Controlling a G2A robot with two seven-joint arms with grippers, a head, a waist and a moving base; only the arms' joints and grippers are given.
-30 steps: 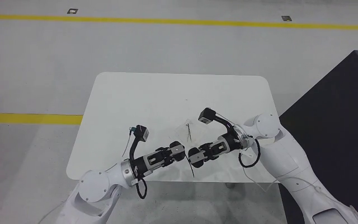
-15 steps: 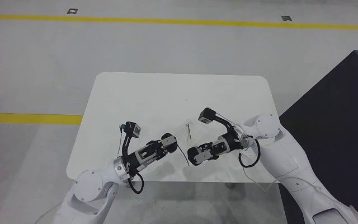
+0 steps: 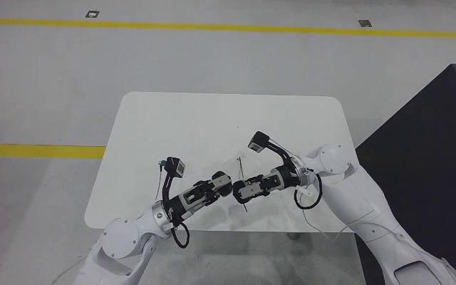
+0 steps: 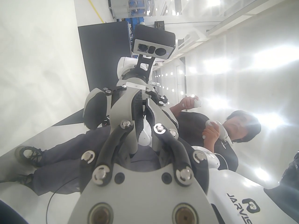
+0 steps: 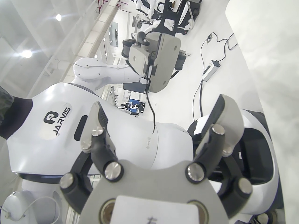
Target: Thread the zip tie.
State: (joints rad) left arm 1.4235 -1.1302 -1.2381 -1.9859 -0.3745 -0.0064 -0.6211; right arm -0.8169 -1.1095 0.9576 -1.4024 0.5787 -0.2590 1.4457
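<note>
My left gripper (image 3: 222,181) is held above the table's front middle, shut on a thin black zip tie (image 5: 151,103). In the right wrist view that gripper (image 5: 149,71) faces the camera and the tie hangs from it in a loose curve, its free tip pointing between my right gripper's fingers. My right gripper (image 3: 239,191) (image 5: 161,113) is open, fingers wide apart, just short of the tie's tip and nearly touching the left gripper. In the left wrist view my own fingers (image 4: 127,99) are pressed together.
The white table (image 3: 185,128) is bare over its left, right and back parts. A small clear bag with a thin dark tie (image 3: 240,166) lies on it just behind the two grippers. The table's front edge runs right under both arms.
The left gripper drew back to the left with the tie, then came part of the way back. The right gripper moved left toward it, closing the gap.
</note>
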